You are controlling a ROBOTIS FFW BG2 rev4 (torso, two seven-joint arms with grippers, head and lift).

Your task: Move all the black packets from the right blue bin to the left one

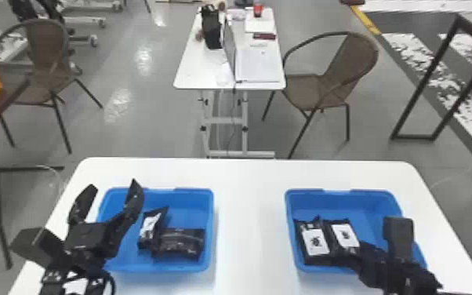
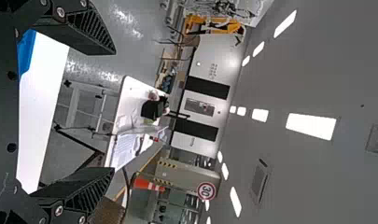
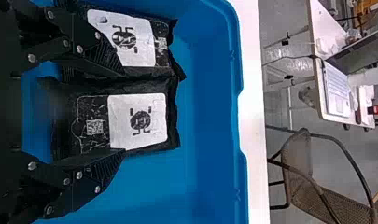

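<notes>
R gripper [image 3: 123, 113] was down in the R bin [image 1: 337, 191], fingers partway apart, one each side of the R-hand pkt [image 3: 139, 122]; couldn't tell if they pressed on it. Best approach: square up on its sides, squeeze gently, keep the L finger off the L-hand pkt [image 3: 130, 41] close beside it, lift straight up clear of the rim, then cross. L gripper [image 1: 114, 183] hung at the L side of the L bin [image 1: 184, 191], fingers wide, w/ nothing between. L bin contents: a dark pkt [image 1: 182, 243] nearer, a white-labelled pkt [image 1: 149, 225] a bit farther & left, touching it.
</notes>
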